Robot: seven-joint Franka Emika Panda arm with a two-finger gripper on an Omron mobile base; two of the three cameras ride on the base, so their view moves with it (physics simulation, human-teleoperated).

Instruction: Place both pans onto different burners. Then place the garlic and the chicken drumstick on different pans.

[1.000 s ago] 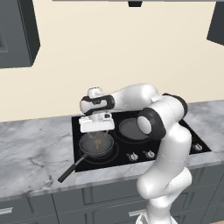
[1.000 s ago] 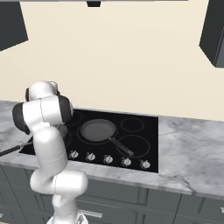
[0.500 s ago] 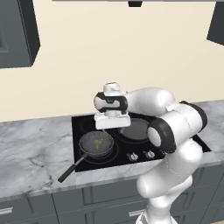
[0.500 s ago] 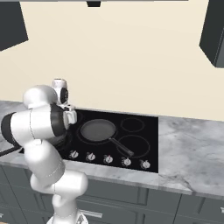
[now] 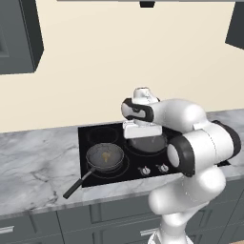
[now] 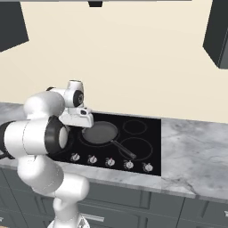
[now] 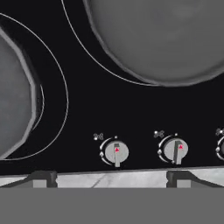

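Pans both sit on burners: deeper pan on the near-left ring, shallower pan on the one to its right. A small yellowish-tan lump, likely the chicken drumstick, lies in the deeper pan. Garlic placement looks pending. Gripper spread wide, empty, above the knobs.
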